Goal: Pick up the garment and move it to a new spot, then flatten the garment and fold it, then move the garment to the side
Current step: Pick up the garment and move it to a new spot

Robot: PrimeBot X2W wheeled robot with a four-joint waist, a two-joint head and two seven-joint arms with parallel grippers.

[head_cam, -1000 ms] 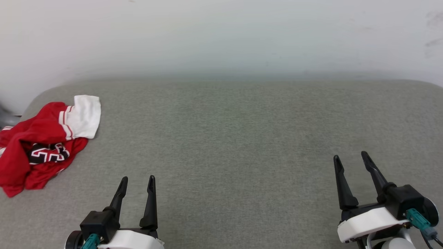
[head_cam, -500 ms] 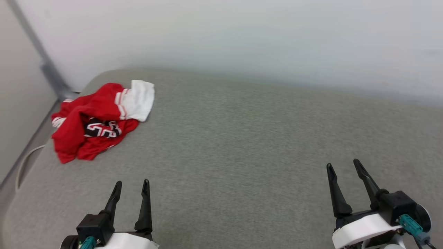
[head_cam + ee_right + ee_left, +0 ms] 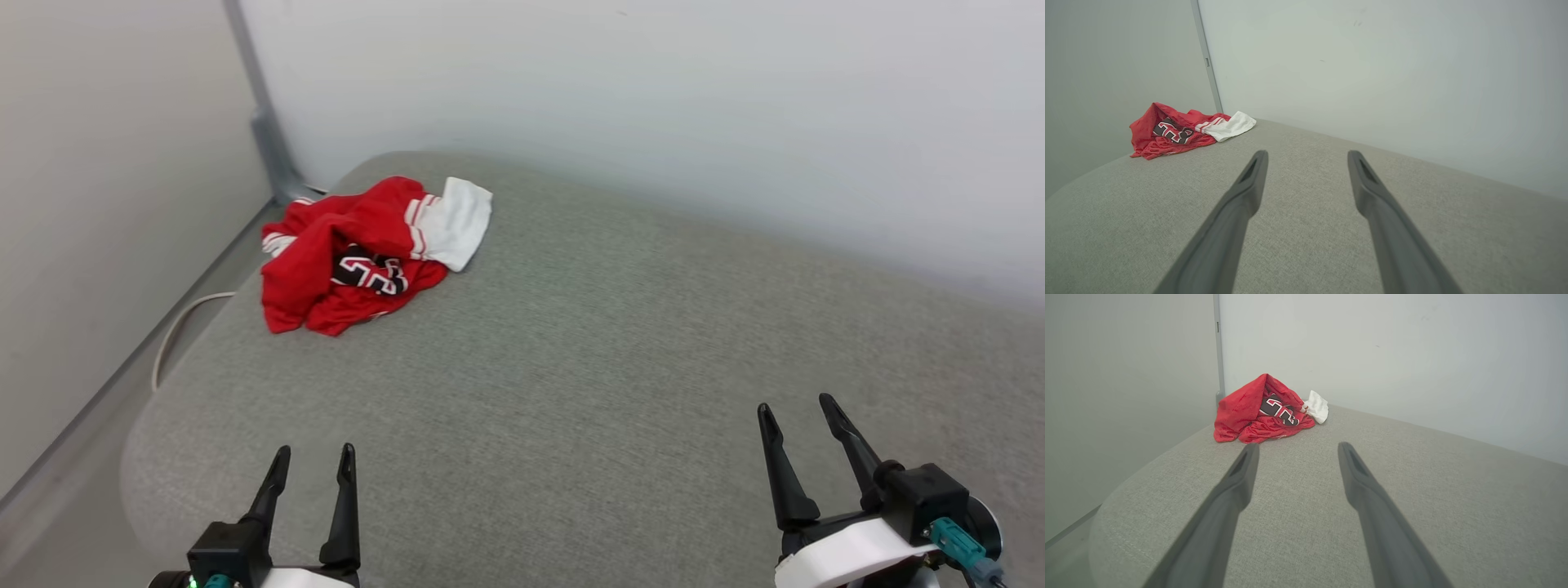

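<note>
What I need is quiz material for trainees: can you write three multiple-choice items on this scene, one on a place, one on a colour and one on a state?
1. Where on the grey surface does the garment lie, in the head view?
A. far left corner, near the walls
B. near right edge
C. the middle

2. What colour is the sleeve spread out from the heap?
A. black
B. white
C. blue

3. How do the jaws of the left gripper stand?
A. shut on the garment
B. shut, empty
C. open, empty

Key: 1 A, since the heap sits by the wall corner. 2 B, since the sleeve is white beyond its striped trim. 3 C, since there is a clear gap with only bare surface between them.
</note>
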